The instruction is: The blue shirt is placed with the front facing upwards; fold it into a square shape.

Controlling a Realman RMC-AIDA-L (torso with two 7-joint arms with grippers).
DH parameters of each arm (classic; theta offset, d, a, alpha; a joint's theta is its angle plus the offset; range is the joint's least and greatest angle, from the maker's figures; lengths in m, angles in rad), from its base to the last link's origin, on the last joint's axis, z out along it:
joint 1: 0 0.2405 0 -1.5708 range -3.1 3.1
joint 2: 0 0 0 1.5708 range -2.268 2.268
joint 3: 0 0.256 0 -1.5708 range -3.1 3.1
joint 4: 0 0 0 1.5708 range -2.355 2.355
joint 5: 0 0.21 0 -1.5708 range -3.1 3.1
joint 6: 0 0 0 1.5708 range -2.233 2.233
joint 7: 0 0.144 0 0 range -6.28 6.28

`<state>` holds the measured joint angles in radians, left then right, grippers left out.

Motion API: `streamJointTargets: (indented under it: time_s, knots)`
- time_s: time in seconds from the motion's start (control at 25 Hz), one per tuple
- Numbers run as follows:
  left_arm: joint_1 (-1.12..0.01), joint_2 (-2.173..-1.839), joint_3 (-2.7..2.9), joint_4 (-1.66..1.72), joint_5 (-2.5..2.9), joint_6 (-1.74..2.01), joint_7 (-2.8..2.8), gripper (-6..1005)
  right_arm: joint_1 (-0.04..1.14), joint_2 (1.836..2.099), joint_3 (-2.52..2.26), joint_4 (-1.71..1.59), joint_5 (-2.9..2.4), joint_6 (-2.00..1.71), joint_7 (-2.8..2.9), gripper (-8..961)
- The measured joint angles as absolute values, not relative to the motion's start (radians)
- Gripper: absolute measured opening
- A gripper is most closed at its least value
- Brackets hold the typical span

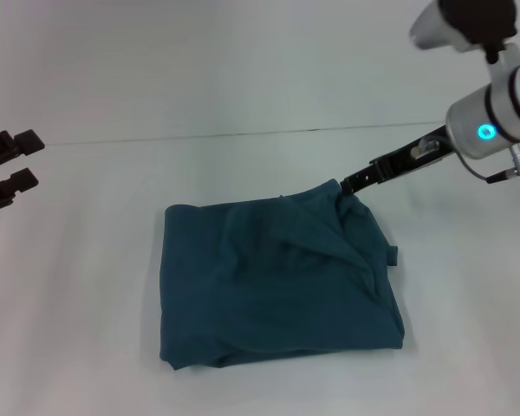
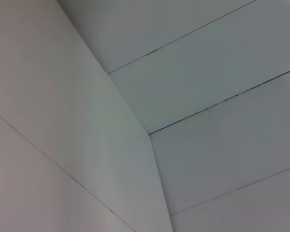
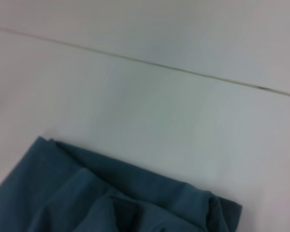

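Head view shows the right tool (image 1: 347, 184) at the far right corner of the blue shirt (image 1: 277, 282), grip unclear, while the left tool (image 1: 9, 165), its fingers apart, hangs well apart over the worktop (image 1: 87, 347).

Soft matt cloth of the blue shirt (image 1: 277, 282) on a smooth, matt white table (image 1: 87, 303).
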<state>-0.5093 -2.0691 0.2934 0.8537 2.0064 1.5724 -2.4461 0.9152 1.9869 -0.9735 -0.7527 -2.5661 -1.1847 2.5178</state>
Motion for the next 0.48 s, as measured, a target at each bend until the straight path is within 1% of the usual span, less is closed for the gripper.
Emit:
streamJointTargets:
  time_s: [0.28, 0.48]
  knots:
    - [-0.509, -2.071, 0.293, 0.851, 2.006, 1.568, -2.447, 754, 0.928, 2.017, -1.030, -0.752, -2.657, -1.138, 2.517, 866]
    - [-0.506, -2.074, 0.295, 0.850, 2.006, 1.563, -2.446, 754, 0.929, 2.023, -1.030, -0.752, -2.663, -1.129, 2.525, 866]
